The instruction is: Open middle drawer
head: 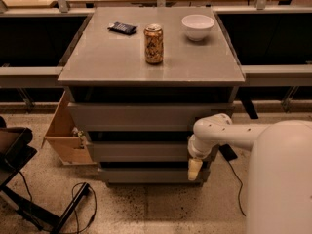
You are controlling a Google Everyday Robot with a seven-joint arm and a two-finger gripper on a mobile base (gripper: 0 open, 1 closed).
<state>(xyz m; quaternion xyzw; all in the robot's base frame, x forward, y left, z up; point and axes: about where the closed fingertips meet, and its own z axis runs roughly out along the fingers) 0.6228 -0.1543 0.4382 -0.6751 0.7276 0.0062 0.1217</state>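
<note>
Robot's gripper [195, 168] hangs pointing downward at the lower centre-right of the frame, on the end of one white arm [229, 133] that reaches in from the right. Its cream tip sits right at the right-hand end of the middle drawer [139, 151], overlapping the drawer's lower corner. Whether it is open or closed I cannot tell from where I stand.

I count three grey drawer fronts stacked in the cabinet: the top drawer [146, 116], the middle one just below centre frame, and the bottom drawer [146, 175]. A dark gap runs above each front.

On the grey cabinet top [107, 65] stand three things, well apart: one drink can [153, 44] upright in the middle, one white bowl [198, 26] toward the upper right, and one flat dark packet [122, 28] to the can's upper left. One open brown box [66, 135] sits on the floor against the cabinet's left side, and one black cable [83, 199] loops below it.
</note>
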